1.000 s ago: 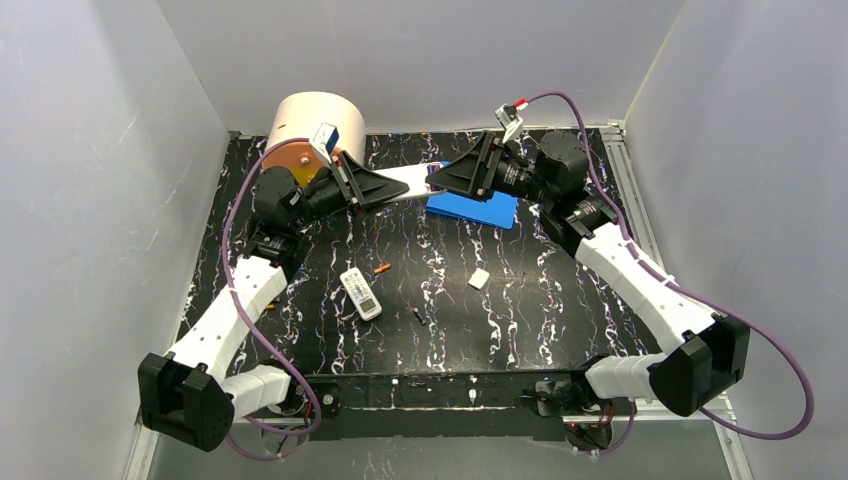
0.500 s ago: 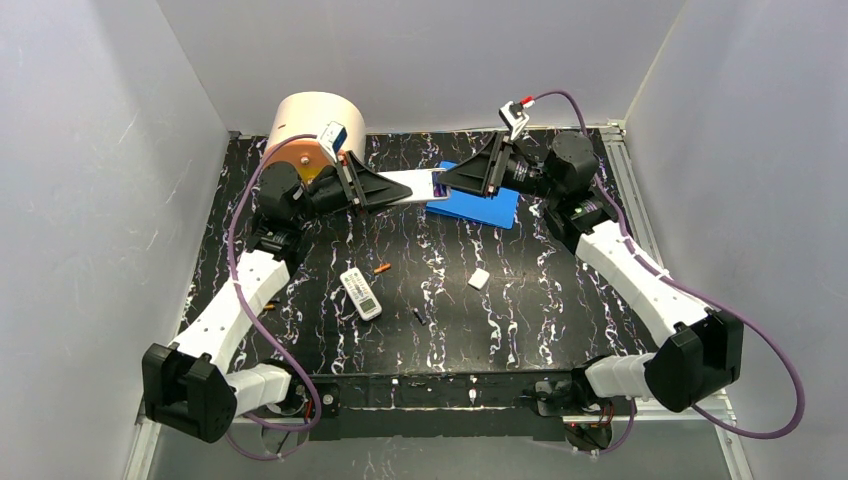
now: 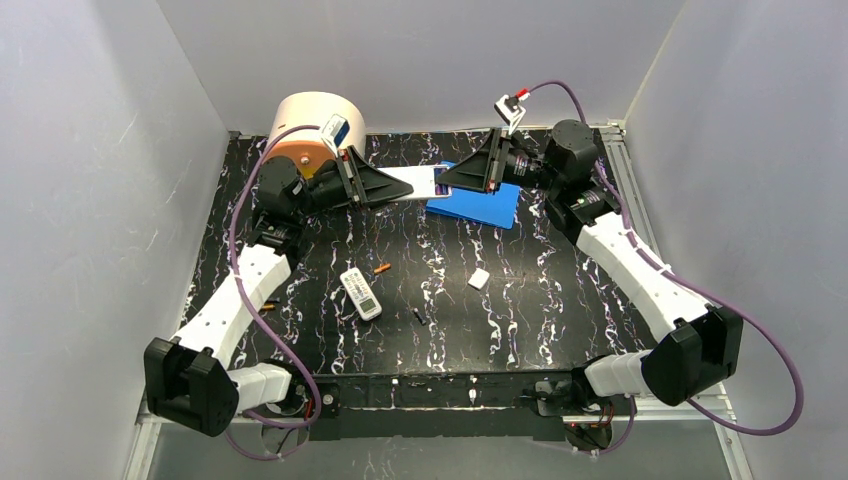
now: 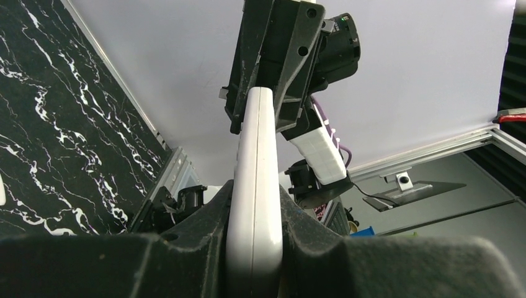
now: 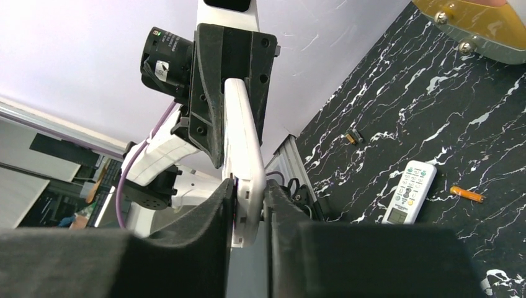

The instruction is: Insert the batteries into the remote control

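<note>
A white remote control hangs in the air at the back of the table, held at its left end. My left gripper is shut on its left end, and the body sits squeezed between those pads. My right gripper is opening at the right end, with the remote loose between both pads. An orange battery and a dark battery lie loose on the marbled table. The right wrist view also shows the orange battery and a dark battery.
A second white remote lies face up near the orange battery. A small white piece sits mid-table. A blue pad lies under the right gripper. A tall round container stands at the back left.
My right gripper has closed from wide open onto the remote's right end and is now opening again. Both arms shifted slightly; the remote stays in the left gripper.
</note>
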`<state>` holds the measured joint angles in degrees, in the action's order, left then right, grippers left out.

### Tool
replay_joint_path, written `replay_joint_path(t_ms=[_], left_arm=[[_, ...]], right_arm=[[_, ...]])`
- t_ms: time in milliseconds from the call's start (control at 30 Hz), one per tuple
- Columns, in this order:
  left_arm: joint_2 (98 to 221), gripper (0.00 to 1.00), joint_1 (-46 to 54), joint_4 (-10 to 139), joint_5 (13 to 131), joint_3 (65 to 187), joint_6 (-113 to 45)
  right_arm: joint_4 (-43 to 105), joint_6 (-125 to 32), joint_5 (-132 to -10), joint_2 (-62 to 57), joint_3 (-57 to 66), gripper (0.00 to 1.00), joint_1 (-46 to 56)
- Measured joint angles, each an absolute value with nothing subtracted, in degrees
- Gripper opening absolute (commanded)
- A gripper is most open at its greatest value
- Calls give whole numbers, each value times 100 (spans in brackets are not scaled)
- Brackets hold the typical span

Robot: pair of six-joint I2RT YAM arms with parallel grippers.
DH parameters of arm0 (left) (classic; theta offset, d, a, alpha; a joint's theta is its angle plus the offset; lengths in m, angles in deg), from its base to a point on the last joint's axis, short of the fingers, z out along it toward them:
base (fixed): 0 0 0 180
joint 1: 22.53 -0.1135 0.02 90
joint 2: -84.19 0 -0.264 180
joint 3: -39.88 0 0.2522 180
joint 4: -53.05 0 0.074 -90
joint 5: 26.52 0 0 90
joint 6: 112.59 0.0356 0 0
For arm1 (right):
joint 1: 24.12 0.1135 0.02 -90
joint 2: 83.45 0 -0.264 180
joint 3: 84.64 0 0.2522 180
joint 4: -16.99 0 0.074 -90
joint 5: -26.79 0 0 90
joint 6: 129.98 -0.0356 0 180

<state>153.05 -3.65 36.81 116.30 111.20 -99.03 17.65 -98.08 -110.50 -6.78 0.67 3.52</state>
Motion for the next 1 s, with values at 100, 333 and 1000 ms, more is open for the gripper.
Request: replay_joint_path(t_ms=[100,333,1000], left_arm=[[15332,0,-365,3712,11639,11125,-9923],[15430,0,-365,3838,11643,11125,-9864],[15423,0,-1207,5340,12089,10327,-8115]], right_arm=[[1890,-9622,-11052,-678,102,56,356],[1898,-9380,-11037,-692,69,63,419],[5234,-5990,-8438,-866,-720,86,-625]])
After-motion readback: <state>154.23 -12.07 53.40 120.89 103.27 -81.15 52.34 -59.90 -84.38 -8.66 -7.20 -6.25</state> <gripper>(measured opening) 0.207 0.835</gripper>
